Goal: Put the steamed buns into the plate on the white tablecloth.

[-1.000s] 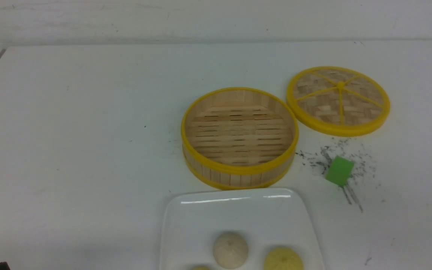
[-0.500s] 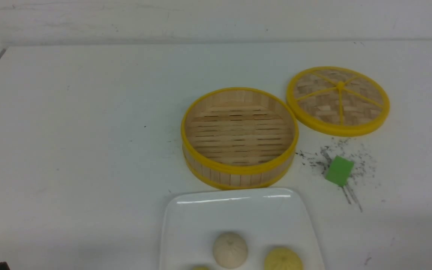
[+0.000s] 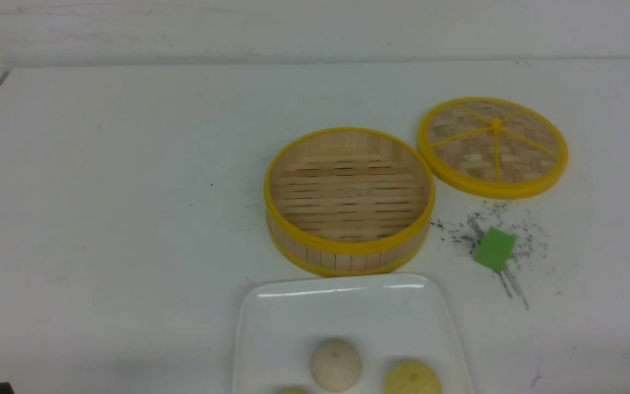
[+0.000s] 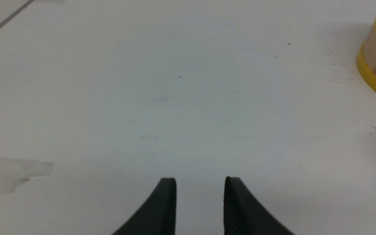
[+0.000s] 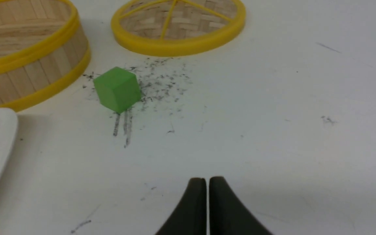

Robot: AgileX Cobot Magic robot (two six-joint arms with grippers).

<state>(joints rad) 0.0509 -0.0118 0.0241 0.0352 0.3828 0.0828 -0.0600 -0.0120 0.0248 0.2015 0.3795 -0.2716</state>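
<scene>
The surface point(image 3: 129, 219), covered by the white tablecloth, is seen to carry everything, with dark specks and scuffs scattered on its right side. The plate point(image 3: 342, 312) is set at the near edge in the front view, partly cut off by the frame, just in front of the steamer point(image 3: 349, 200), which is shown open with nothing inside. The lid point(image 3: 493, 146) is laid flat just beside the steamer, to its right and further back. Three buns are seen on the plate: a cream-white bun point(image 3: 336, 364), a yellow bun point(image 3: 413, 378) to its right, and the top of a third bun point(image 3: 293, 390) at the frame's lower edge. A green block point(image 3: 494, 249) is placed among the specks, right of the steamer and in front of the lid. The left claw point(image 4: 200, 182) is held released over bare cloth, a clear gap being shown between its fingers, with nothing grasped. The right claw point(image 5: 207, 182) is clenched on nothing, its fingers almost touching, well apart from the block.
</scene>
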